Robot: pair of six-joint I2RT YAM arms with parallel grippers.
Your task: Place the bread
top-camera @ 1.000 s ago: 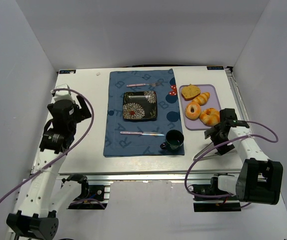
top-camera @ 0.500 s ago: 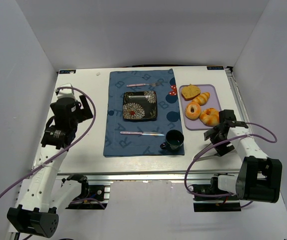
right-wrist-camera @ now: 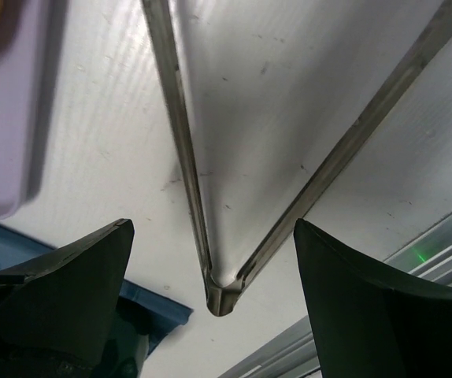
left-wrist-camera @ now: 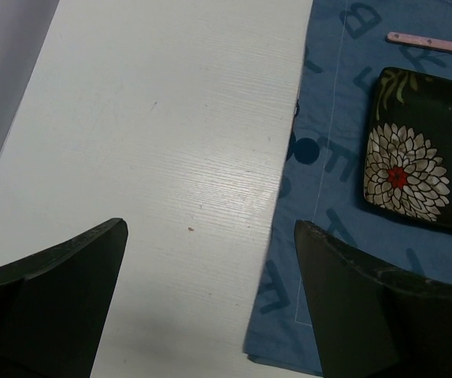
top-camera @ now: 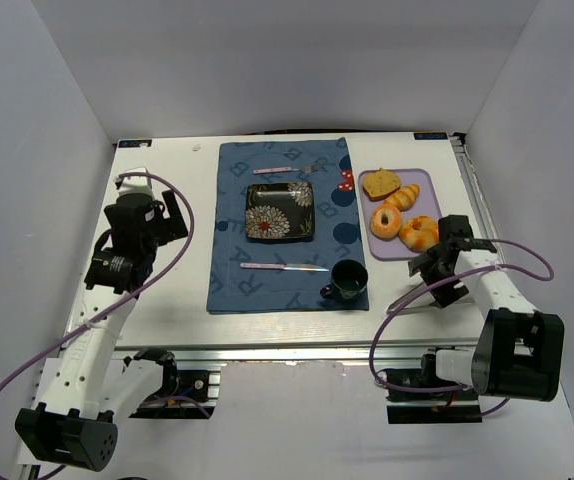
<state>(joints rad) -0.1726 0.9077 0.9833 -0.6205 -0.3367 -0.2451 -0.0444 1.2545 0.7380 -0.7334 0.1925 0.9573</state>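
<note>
Several breads lie on a lilac tray (top-camera: 419, 180) at the right: a brown slice (top-camera: 380, 184), a croissant (top-camera: 403, 197), a ring doughnut (top-camera: 384, 222) and a golden roll (top-camera: 420, 234). A black flowered plate (top-camera: 280, 211) sits on the blue placemat (top-camera: 232, 230). My right gripper (top-camera: 445, 268) is open just in front of the tray. In the right wrist view its fingers (right-wrist-camera: 68, 291) straddle the hinge end of metal tongs (right-wrist-camera: 223, 295) lying on the table, without touching them. My left gripper (top-camera: 142, 215) is open and empty over bare table, left of the placemat (left-wrist-camera: 344, 236).
A dark cup (top-camera: 348, 281) stands on the placemat's near right corner, close to the right gripper. One pink-handled utensil (top-camera: 285, 169) lies behind the plate, another (top-camera: 283, 266) in front of it. The table's aluminium front rail (right-wrist-camera: 439, 252) runs just beyond the tongs.
My left arm has barely moved. The right gripper has barely shifted beside the tray and stays open. The breads have not moved.
</note>
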